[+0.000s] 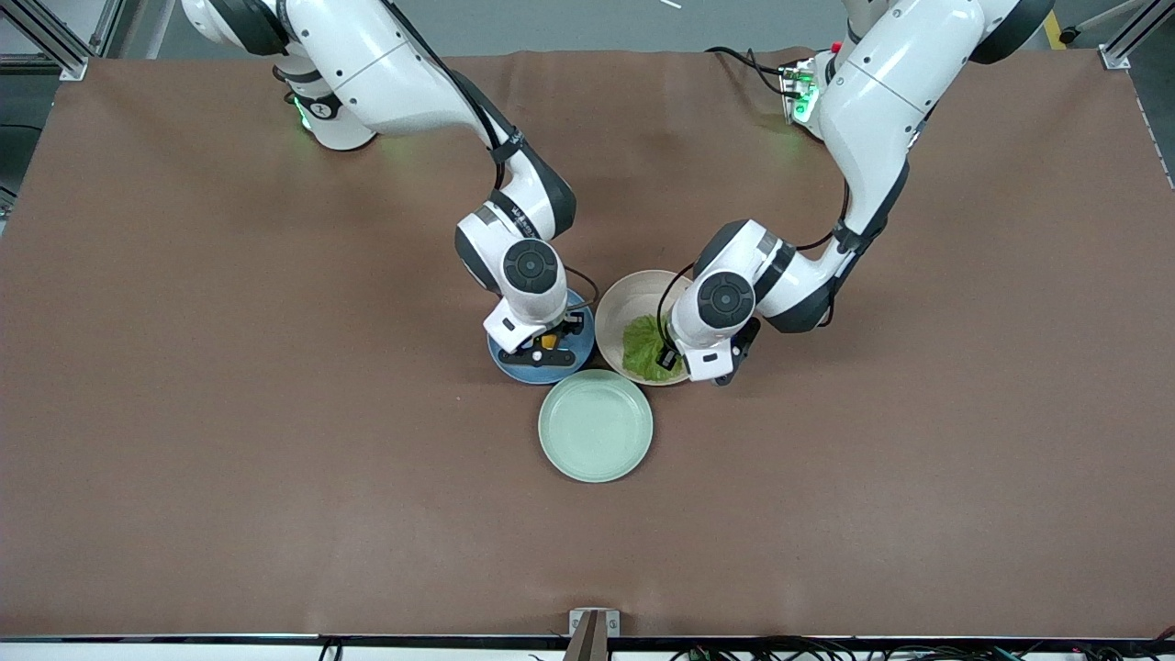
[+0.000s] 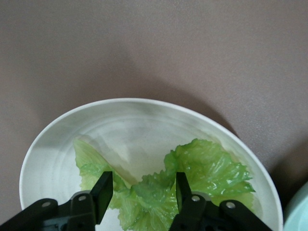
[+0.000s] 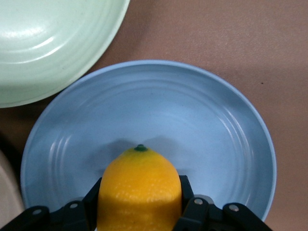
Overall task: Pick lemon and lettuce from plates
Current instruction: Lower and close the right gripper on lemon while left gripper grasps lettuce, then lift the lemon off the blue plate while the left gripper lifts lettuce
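Both grippers are down in their plates near the middle of the front view, each fingering its item.

Left of centre in the front view, the right gripper (image 1: 548, 341) sits in the blue plate (image 1: 514, 365) with its fingers pressed against both sides of the lemon (image 1: 548, 341); the right wrist view shows the lemon (image 3: 139, 192) pinched between the fingers (image 3: 186, 211), apparently just clear of the plate floor (image 3: 192, 120). At lower centre lies the mint-green plate (image 1: 596, 425). Right of centre, the left gripper (image 1: 677, 359) is in the beige plate (image 1: 624, 298), its fingers (image 2: 103, 190) spread apart astride a raised fold of the lettuce (image 2: 202, 175), which lies in the plate's nearer half (image 1: 647, 350) on the brown table (image 1: 184, 413).
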You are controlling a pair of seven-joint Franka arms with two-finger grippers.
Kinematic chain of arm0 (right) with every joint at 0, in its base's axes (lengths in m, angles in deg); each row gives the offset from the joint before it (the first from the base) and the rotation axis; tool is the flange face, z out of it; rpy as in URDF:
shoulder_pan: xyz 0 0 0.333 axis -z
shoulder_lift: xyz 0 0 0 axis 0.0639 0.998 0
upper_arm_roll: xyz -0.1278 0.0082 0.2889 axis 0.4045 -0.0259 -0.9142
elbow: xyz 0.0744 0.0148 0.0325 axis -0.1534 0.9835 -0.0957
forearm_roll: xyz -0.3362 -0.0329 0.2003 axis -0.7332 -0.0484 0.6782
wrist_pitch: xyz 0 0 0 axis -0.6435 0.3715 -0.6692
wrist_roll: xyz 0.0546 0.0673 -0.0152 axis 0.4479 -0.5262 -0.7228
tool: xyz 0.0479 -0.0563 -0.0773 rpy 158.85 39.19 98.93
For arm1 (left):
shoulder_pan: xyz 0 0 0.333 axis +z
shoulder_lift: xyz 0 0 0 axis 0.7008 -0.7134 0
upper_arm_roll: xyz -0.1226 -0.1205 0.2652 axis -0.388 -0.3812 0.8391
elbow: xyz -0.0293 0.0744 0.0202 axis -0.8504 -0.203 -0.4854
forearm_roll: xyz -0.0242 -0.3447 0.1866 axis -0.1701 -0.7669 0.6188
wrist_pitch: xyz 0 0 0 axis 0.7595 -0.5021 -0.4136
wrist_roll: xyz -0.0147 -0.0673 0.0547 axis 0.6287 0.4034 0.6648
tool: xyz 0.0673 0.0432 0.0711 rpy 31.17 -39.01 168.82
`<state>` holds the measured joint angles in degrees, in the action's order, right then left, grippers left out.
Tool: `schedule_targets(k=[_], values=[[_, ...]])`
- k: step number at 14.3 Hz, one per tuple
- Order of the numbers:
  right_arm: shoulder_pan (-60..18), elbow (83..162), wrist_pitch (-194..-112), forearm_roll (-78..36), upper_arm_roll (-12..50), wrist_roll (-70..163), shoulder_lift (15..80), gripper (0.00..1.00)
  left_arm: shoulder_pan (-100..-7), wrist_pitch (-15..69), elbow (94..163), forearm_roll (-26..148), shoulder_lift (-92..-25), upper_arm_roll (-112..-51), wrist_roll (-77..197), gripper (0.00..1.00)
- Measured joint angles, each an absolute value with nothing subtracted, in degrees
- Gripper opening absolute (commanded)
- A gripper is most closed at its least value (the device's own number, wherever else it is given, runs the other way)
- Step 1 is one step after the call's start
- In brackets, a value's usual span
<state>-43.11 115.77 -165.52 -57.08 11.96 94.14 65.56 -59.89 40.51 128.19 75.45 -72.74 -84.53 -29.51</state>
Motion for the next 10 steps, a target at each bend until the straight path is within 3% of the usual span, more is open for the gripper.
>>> schedule_targets(k=[2, 4, 7, 10], values=[[-43.09, 115.71, -165.52, -57.08, 11.99, 94.14, 65.56, 0.27, -59.89, 40.52, 128.05, 75.45, -72.76, -84.53, -29.51, 0.16], [-43.03, 115.3, -165.35, -57.1, 12.07, 94.12, 65.45, 0.27, -59.89, 40.56, 127.81, 75.45, -72.76, -84.53, -29.51, 0.07], [-41.65, 113.4, -157.67, -57.31, 12.58, 93.27, 62.2, 0.27, -59.89, 40.57, 127.24, 75.45, -72.66, -84.53, -29.51, 0.01], [-36.06, 112.69, -144.18, -57.74, 12.89, 85.82, 53.32, 0.27, -59.56, 39.48, 126.24, 75.45, -70.71, -84.54, -29.51, 0.01]])
